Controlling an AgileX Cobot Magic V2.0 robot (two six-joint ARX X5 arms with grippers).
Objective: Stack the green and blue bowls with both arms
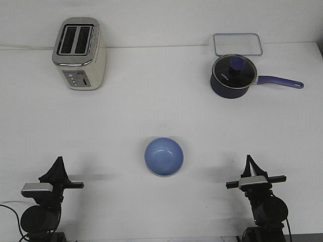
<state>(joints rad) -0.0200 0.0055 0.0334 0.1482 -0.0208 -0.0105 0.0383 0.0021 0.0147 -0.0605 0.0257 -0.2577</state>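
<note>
The light blue bowl (pixel 163 157) sits upright on the white table, near the front middle, between my two arms. A thin pale rim shows along its near edge; I cannot tell whether that is the green bowl beneath it. No separate green bowl is in view. My left gripper (pixel 58 164) is low at the front left, well left of the bowl, with its fingers together and holding nothing. My right gripper (pixel 250 162) is low at the front right, well right of the bowl, also with fingers together and holding nothing.
A cream and silver toaster (pixel 79 53) stands at the back left. A dark navy saucepan (pixel 233 76) with a lid and long handle stands at the back right, with a clear rectangular tray (pixel 237 44) just behind it.
</note>
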